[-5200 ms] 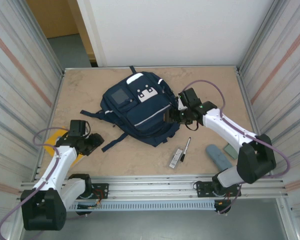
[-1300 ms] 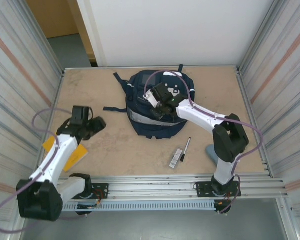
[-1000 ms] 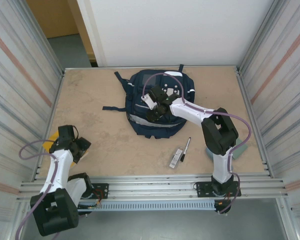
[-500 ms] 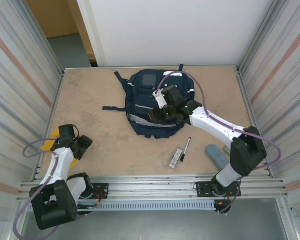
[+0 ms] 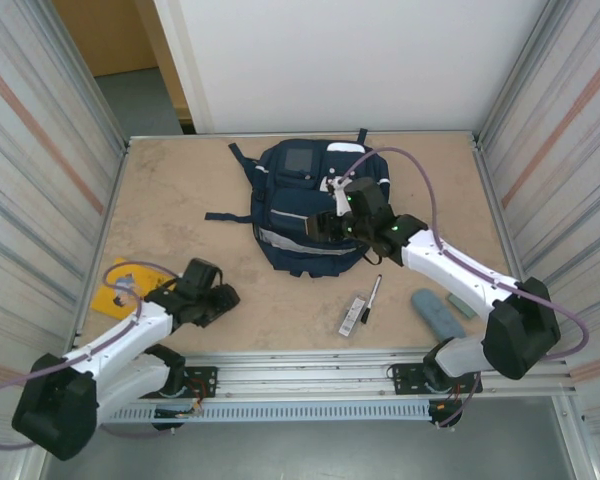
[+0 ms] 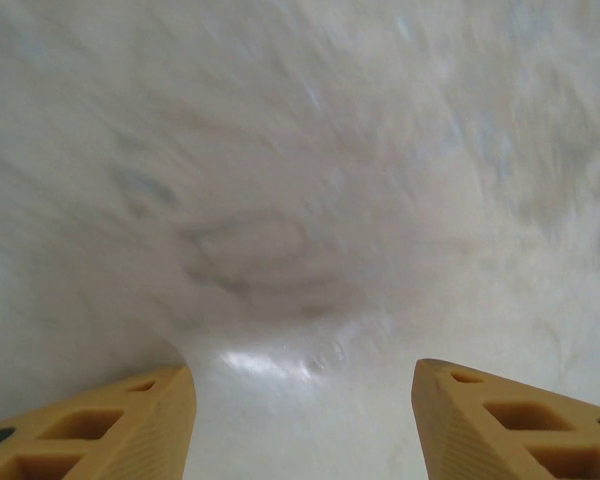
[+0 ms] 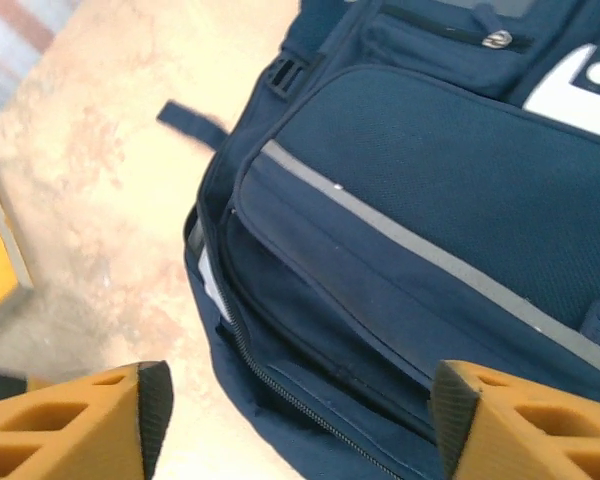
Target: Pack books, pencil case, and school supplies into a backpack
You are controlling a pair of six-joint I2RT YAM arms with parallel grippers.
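Hovering wide and empty, the right tool had the large navy-blue fabric backpack directly beneath it; the left tool, also spread wide and empty, faced blurred pale worktop.

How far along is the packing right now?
Done: nothing visibly packed; the backpack lies flat, its zip seemingly parted at one side. In hand: nothing; the right gripper hangs open over the backpack, the left gripper open over bare table. Left: book, pencil case, pen and bar all lie out on the table, to be loaded.
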